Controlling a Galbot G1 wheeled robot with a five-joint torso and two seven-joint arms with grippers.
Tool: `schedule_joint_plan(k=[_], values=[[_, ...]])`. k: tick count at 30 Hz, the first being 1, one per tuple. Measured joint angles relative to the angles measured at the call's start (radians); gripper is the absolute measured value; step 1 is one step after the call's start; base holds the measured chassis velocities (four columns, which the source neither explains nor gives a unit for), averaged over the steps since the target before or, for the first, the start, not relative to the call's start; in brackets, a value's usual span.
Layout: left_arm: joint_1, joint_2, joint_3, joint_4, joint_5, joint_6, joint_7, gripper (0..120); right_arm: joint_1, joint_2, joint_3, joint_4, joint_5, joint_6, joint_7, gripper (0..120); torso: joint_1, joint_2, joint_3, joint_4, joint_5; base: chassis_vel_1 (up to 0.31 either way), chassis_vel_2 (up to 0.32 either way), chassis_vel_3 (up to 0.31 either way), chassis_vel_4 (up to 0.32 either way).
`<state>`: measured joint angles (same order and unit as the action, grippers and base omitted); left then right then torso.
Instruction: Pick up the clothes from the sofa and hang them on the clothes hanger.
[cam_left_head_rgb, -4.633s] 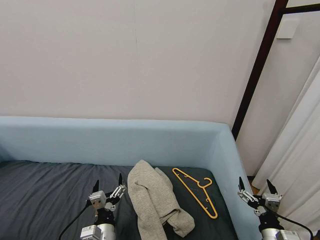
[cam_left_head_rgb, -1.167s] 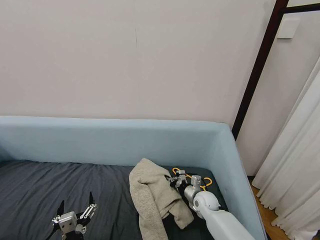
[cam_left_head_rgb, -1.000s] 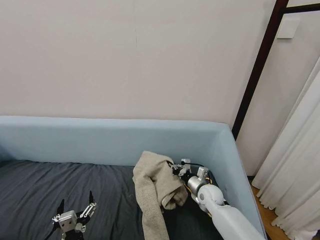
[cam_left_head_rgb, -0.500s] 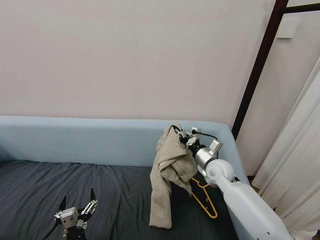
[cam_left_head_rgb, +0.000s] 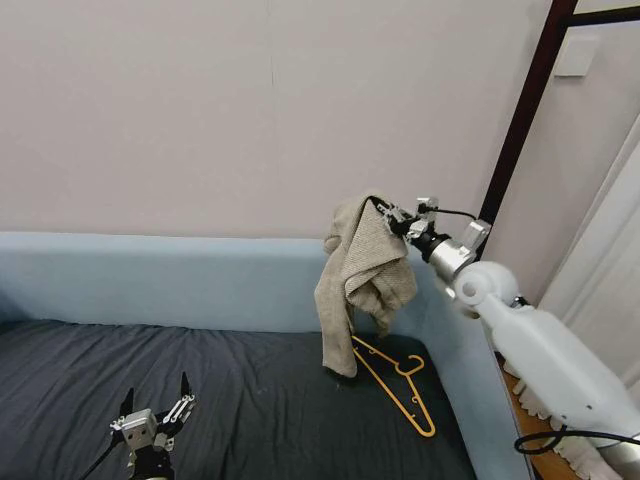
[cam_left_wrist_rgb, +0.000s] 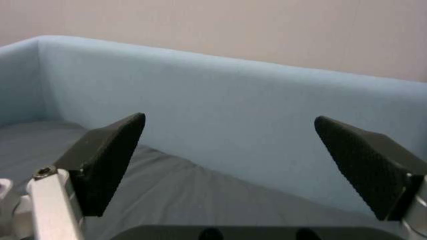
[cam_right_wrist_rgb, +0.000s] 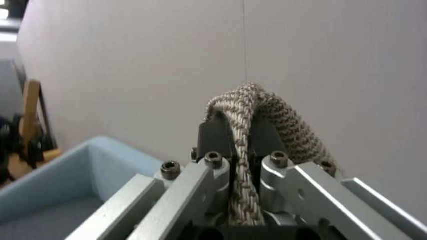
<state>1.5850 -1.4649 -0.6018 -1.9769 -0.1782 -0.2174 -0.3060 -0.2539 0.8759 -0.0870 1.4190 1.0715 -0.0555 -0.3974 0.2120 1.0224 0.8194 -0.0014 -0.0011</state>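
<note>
Since 0.5 s ago the right gripper (cam_left_head_rgb: 393, 216) has climbed from about the height of the sofa (cam_left_head_rgb: 200, 285) back to well above it, taking the beige sweater (cam_left_head_rgb: 360, 275) along. Its lowest tip now dangles near the orange hanger (cam_left_head_rgb: 395, 385), which lies flat on the dark seat by the right armrest. The wrist view shows the 2 fingers (cam_right_wrist_rgb: 213, 137) pinching a single bunched fold of the knit. The left gripper (cam_left_head_rgb: 152, 420) waits low over the front of the seat, its fingers spread and empty.

Only 1 fold is held, so the pinch should stay firm and the lift smooth, and the hem should clear the hanger without dragging it.

The sweater is a coarse, ribbed knit, limp and draping in heavy folds. The hanger is thin and rigid, a triangle with a hook. The sofa back is smooth pale blue upholstery.
</note>
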Motion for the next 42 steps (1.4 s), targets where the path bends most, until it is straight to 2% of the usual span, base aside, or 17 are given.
schedule_joint_plan(k=[4,7,8,12,13,16,24,27,28,32,33,36,38,39,41,42], values=[[-0.001,-0.001,-0.001,0.0,-0.003,0.0,0.0,100,-0.051,-0.027,-0.012,-0.011,-0.043,0.012,-0.048,1,0.0,0.0,0.0,-0.0001,0.0002,0.0,0.0,0.0,0.0],[-0.003,0.005,-0.013,-0.001,-0.013,0.002,0.001,100,-0.236,-0.016,-0.022,0.052,-0.155,0.041,-0.052,1,0.0,0.0,0.0,-0.0003,0.0009,0.0,0.0,0.0,0.0],[-0.003,0.005,-0.013,-0.001,-0.013,0.002,0.001,100,-0.236,-0.016,-0.022,0.052,-0.155,0.041,-0.052,1,0.0,0.0,0.0,-0.0003,0.0009,0.0,0.0,0.0,0.0],[-0.001,0.01,-0.021,-0.005,-0.019,0.004,0.0,100,-0.416,0.041,-0.085,0.09,-0.316,0.1,-0.024,1,0.0,0.0,0.0,0.0004,0.0002,0.0,0.0,0.0,0.0],[-0.001,0.01,-0.021,-0.005,-0.019,0.004,0.0,100,-0.416,0.041,-0.085,0.09,-0.316,0.1,-0.024,1,0.0,0.0,0.0,0.0004,0.0002,0.0,0.0,0.0,0.0],[0.005,0.008,-0.021,-0.007,-0.019,0.004,0.0,100,-0.523,0.105,-0.137,0.049,-0.414,0.145,0.023,1,0.0,0.0,0.0,0.0003,0.0,0.0,0.0,0.0,0.0],[0.014,0.012,-0.028,-0.01,-0.022,0.001,-0.001,100,-0.671,0.162,-0.206,0.01,-0.511,0.163,0.155,1,0.0,0.0,0.0,0.0,0.0002,0.0,0.0,0.0,0.0],[0.013,0.01,-0.023,-0.01,-0.021,0.0,-0.001,100,-0.708,0.161,-0.221,0.04,-0.518,0.138,0.205,13,0.0,0.0,0.0,-0.0001,0.0002,0.0,0.0,0.0,0.0],[0.013,0.01,-0.023,-0.01,-0.021,0.0,-0.001,100,-0.708,0.161,-0.221,0.04,-0.518,0.138,0.205,13,0.0,0.0,0.0,-0.0001,0.0002,0.0,0.0,0.0,0.0],[0.01,0.006,-0.015,-0.009,-0.017,0.0,-0.002,100,-0.733,0.132,-0.221,0.146,-0.404,0.079,0.22,32,0.0,0.0,0.0,0.0,0.0001,0.0,0.0,0.0,0.0],[0.01,0.006,-0.015,-0.009,-0.017,0.0,-0.002,100,-0.733,0.132,-0.221,0.146,-0.404,0.079,0.22,32,0.0,0.0,0.0,0.0,0.0001,0.0,0.0,0.0,0.0],[0.009,0.005,-0.013,-0.009,-0.015,0.0,-0.001,100,-0.736,0.113,-0.212,0.208,-0.303,0.097,0.16,41,0.0,0.0,0.0,0.0002,0.0,0.0,0.0,0.0,0.0],[0.012,0.005,-0.014,-0.012,-0.015,0.0,-0.001,100,-0.726,0.102,-0.187,0.228,-0.227,0.154,0.033,52,0.0,0.0,0.0,0.0001,0.0003,0.0,0.0,0.0,0.0],[0.012,0.005,-0.014,-0.012,-0.015,0.0,-0.001,100,-0.726,0.102,-0.187,0.228,-0.227,0.154,0.033,52,0.0,0.0,0.0,0.0001,0.0003,0.0,0.0,0.0,0.0],[0.015,0.005,-0.015,-0.015,-0.015,-0.001,-0.001,100,-0.707,0.099,-0.165,0.236,-0.189,0.161,0.013,60,0.0,0.0,0.0,0.0001,0.0002,0.0,0.0,0.0,0.0],[0.017,0.005,-0.016,-0.017,-0.014,-0.001,-0.001,100,-0.69,0.1,-0.153,0.237,-0.171,0.155,0.047,67,0.0,0.0,0.0,0.0001,0.0002,0.0,0.0,0.0,0.0]])
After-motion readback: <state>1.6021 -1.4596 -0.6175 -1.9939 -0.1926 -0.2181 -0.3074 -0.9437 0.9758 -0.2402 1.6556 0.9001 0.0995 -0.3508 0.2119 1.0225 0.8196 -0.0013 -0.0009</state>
